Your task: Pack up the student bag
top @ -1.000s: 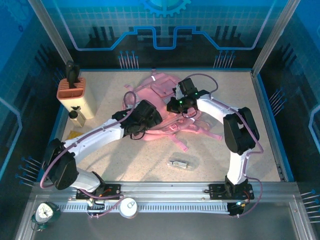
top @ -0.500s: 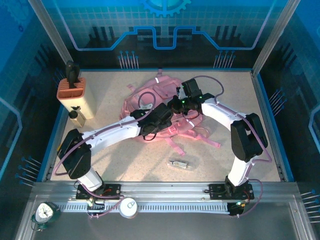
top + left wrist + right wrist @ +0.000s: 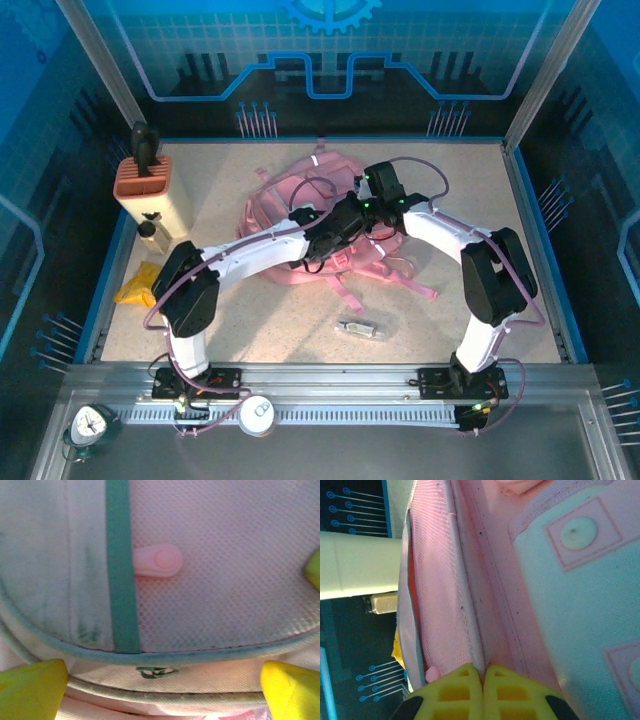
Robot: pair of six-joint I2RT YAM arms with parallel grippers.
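The student bag (image 3: 272,206), a soft pink backpack, lies in the middle of the table with its straps (image 3: 405,283) trailing toward the front right. My left gripper (image 3: 343,228) hovers over its middle, open. In the left wrist view its yellow fingertips (image 3: 33,687) stand wide apart over a mesh pocket (image 3: 225,570) with a teal stripe and a pink zip pull (image 3: 159,560). My right gripper (image 3: 366,206) is near the bag's middle too. Its yellow fingers (image 3: 465,690) are shut on a fold of the bag's pink fabric (image 3: 485,605).
A tan holder with an orange top (image 3: 152,188) and a small bottle (image 3: 150,233) stand at the far left. A yellow packet (image 3: 138,284) lies at the left edge. A clear packet (image 3: 362,326) lies in front of the bag. A clock (image 3: 88,424) sits on the near rail.
My left arm has swung right across the bag, uncovering the yellow packet. The bag has stayed in about the same place. The right gripper has stayed shut on the fabric.
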